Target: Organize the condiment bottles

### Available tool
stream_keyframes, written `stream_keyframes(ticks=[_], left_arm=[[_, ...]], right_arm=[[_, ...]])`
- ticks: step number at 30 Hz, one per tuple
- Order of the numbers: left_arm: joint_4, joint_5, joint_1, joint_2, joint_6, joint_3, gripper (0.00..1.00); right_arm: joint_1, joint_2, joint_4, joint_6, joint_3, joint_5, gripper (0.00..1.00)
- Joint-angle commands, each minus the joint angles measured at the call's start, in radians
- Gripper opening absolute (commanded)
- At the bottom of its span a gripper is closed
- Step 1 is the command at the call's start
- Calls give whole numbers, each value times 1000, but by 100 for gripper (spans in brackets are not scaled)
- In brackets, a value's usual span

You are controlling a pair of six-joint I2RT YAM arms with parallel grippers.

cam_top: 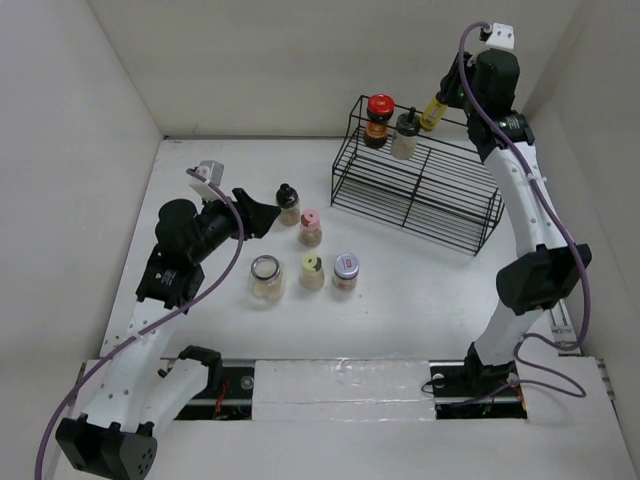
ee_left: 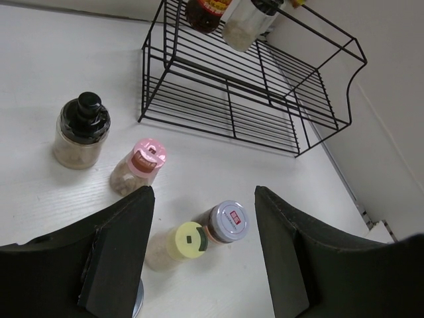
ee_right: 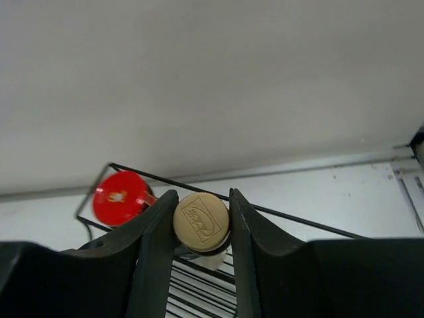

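My right gripper [cam_top: 444, 100] is shut on the gold cap [ee_right: 201, 222] of a slim amber bottle [cam_top: 432, 112], held over the top shelf of the black wire rack [cam_top: 415, 190]. A red-capped jar [cam_top: 379, 120] and a black-capped bottle [cam_top: 405, 135] stand on that shelf beside it. On the table stand a black-capped jar [cam_top: 288, 204], a pink-capped jar [cam_top: 310, 227], a wide clear jar [cam_top: 266, 277], a yellow-green-capped jar [cam_top: 313, 271] and a silver-capped jar [cam_top: 346, 270]. My left gripper [cam_top: 262, 215] is open and empty, above and left of these jars. In the left wrist view the yellow-green cap [ee_left: 179, 244] and silver cap [ee_left: 225, 222] lie between its fingers [ee_left: 126, 252].
The rack [ee_left: 225, 99] has lower wire shelves with nothing on them. White walls close in the table at the back and both sides. The red cap [ee_right: 119, 197] sits just left of my right gripper's fingers [ee_right: 156, 258].
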Motion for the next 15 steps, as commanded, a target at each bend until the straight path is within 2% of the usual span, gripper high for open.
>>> stream_keyframes(ticks=[1, 15], left_arm=[[29, -1, -3, 0, 8, 20, 58], [29, -1, -3, 9, 8, 20, 58]], right_arm=[[-22, -38, 64, -27, 70, 21, 22], [-51, -6, 92, -64, -39, 41, 22]])
